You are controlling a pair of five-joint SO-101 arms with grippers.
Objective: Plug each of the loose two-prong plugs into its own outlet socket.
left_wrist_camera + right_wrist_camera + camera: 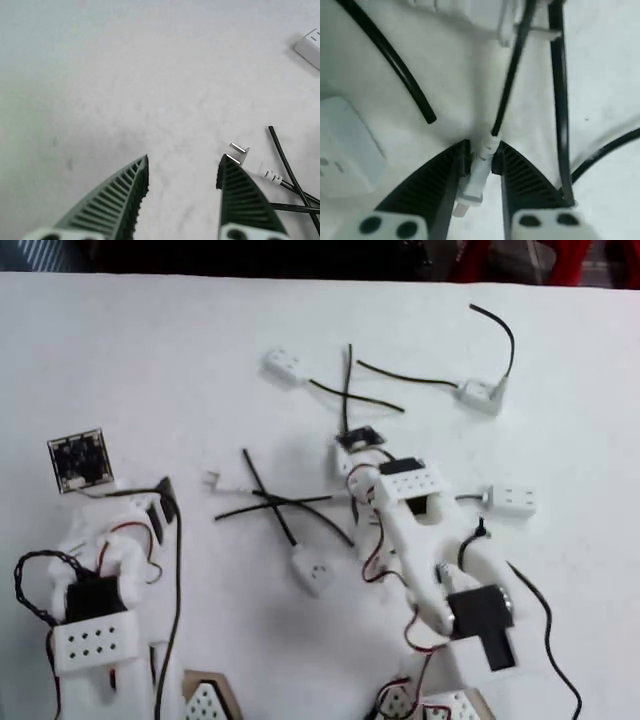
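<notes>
Right gripper (482,148) was clamped on a white two-prong plug (475,181) — its black cable ran out ahead of the fingers, and an outlet socket (342,150) lay just beside it on the table (610,75). Left gripper (183,165) hung low over the table with its jaws wide apart. A second loose plug (239,152) lay right by one fingertip — couldn't tell if they touched.

From my station I see the small square circuit board of the left arm's wrist camera over the white table (150,350), and a red thing (560,260) beyond the table's far edge.
</notes>
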